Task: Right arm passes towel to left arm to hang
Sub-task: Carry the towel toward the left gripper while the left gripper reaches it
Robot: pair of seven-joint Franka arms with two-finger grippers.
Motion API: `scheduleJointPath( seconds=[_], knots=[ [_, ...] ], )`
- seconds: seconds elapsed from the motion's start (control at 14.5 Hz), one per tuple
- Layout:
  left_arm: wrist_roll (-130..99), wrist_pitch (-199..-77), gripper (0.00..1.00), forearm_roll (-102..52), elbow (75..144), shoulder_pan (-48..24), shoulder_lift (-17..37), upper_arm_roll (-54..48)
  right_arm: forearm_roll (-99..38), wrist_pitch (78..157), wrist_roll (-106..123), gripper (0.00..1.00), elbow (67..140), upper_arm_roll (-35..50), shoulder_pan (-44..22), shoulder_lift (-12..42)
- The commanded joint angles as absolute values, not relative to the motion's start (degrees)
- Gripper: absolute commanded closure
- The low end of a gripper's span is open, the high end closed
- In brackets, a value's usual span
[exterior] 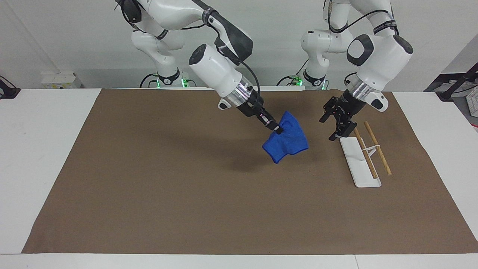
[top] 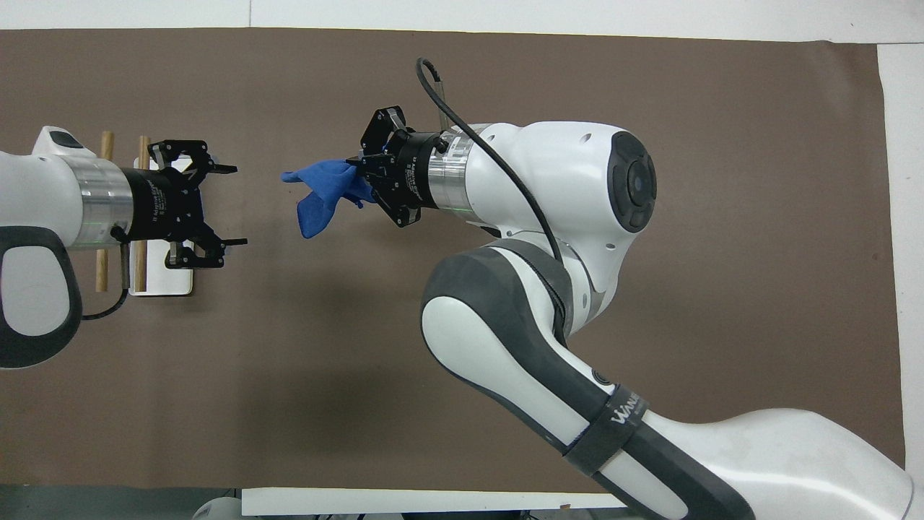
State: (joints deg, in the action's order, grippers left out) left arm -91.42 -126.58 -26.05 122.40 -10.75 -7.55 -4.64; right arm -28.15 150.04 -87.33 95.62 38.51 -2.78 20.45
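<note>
The blue towel (exterior: 285,142) hangs bunched in the air over the brown mat, held at its upper edge by my right gripper (exterior: 277,129), which is shut on it. In the overhead view the towel (top: 321,193) sticks out from the right gripper (top: 361,184) toward the left gripper. My left gripper (exterior: 333,127) is open and empty, raised over the mat beside the rack and pointing at the towel, a short gap away. It also shows in the overhead view (top: 229,206), with jaws spread wide.
A white rack base (exterior: 358,161) with two wooden rods (exterior: 377,148) stands on the brown mat (exterior: 186,186) toward the left arm's end. In the overhead view the left wrist partly covers the rack (top: 162,278).
</note>
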Motion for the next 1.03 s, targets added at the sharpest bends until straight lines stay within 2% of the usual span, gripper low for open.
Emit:
scheduleJointPath(
  seconds=[0.0, 0.28, 0.69, 0.83, 0.96],
  knots=[
    [-94.8, -129.6, 0.0, -28.4, 124.1, -12.9, -7.2, -4.1, -29.0, 151.3, -90.0, 1.0, 93.7, 40.5, -2.1, 22.3],
    [-96.5, -135.1, 0.0, -33.0, 123.8, -12.8, -6.3, -4.0, -29.0, 151.4, -90.8, 1.0, 93.7, 40.6, -2.1, 22.4],
    [-96.6, -135.5, 0.02, -33.0, 123.7, -15.4, -4.5, -4.0, -29.0, 151.3, -91.4, 1.0, 93.7, 42.4, -2.0, 22.5],
    [-96.9, -136.0, 0.15, -33.0, 122.9, -15.4, -3.4, -4.0, -29.0, 151.4, -91.8, 1.0, 93.7, 42.9, -2.0, 22.5],
    [-96.6, -136.0, 0.44, -32.9, 122.8, -15.4, -3.3, -4.0, -29.0, 151.3, -91.8, 1.0, 93.7, 42.9, -2.0, 22.5]
  ],
)
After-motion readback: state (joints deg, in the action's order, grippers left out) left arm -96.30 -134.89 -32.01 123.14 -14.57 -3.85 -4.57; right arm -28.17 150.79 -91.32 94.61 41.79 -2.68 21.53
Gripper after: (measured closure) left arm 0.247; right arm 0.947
